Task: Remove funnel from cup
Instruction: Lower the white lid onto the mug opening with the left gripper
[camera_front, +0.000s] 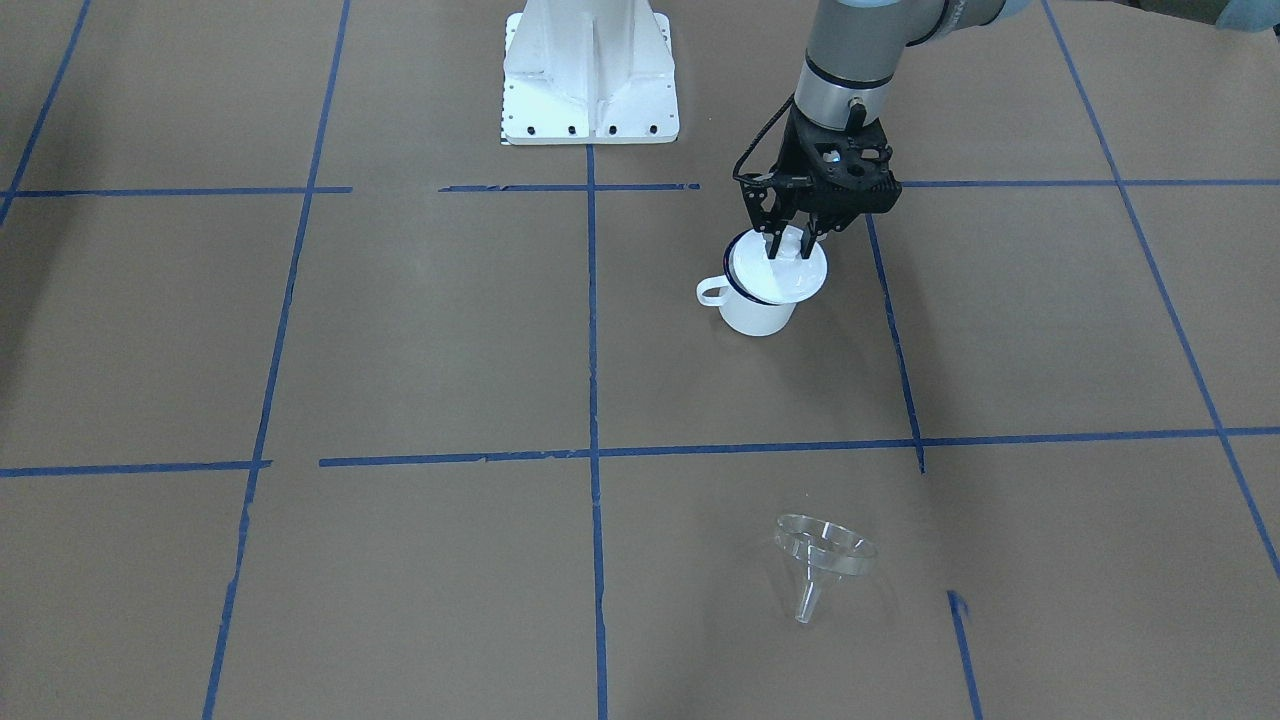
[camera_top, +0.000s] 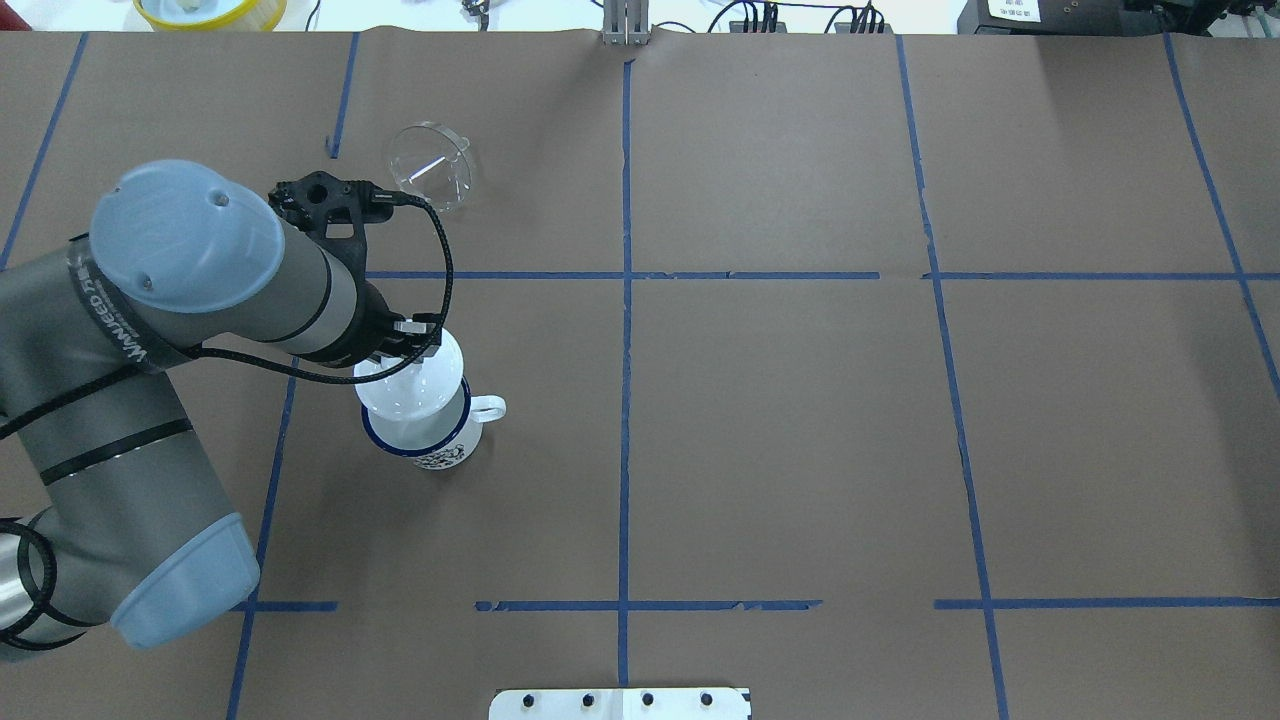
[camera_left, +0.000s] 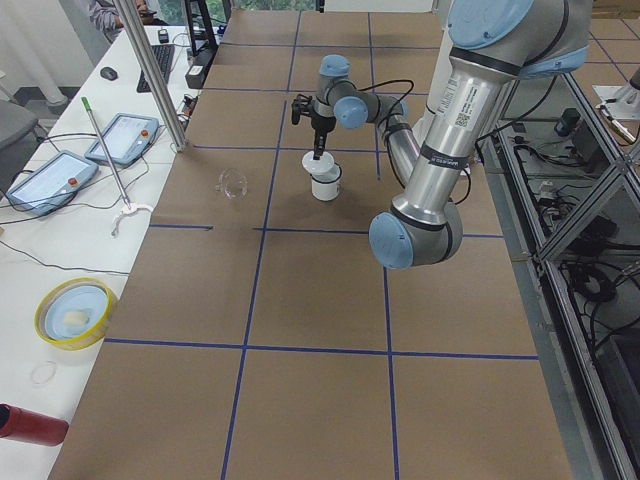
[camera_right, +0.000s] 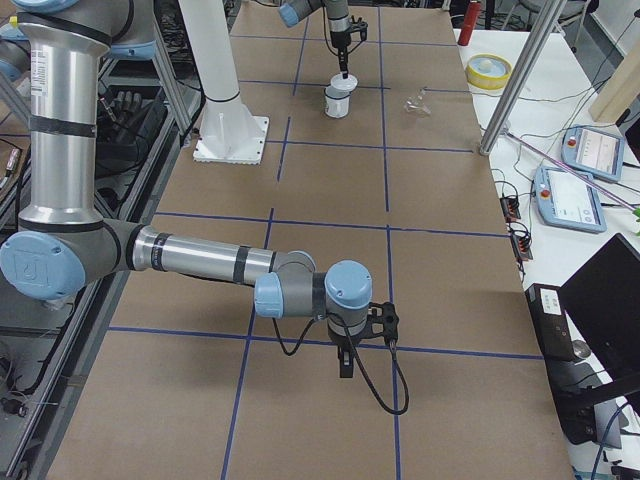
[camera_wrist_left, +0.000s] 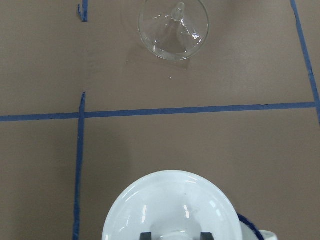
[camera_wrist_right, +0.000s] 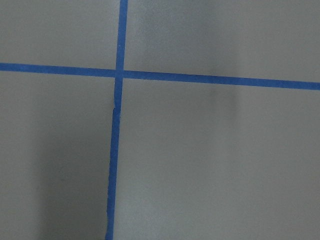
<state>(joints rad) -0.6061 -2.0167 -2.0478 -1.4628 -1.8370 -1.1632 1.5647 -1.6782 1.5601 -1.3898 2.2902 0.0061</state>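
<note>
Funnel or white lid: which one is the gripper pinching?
The white lid: the left gripper pinches its knob over the cup. The clear funnel lies on its side, apart and untouched.

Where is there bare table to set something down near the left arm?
Bare paper: the stretch between the cup and the centre tape line, and all cells right of that line in the overhead view. Crowded: the left gripper holds the white lid over the cup, with the funnel lying beyond it.

Funnel (camera_front: 822, 558) clear, glossy; cup (camera_front: 757, 316) glossy enamel; table (camera_front: 400, 350) matt paper.
</note>
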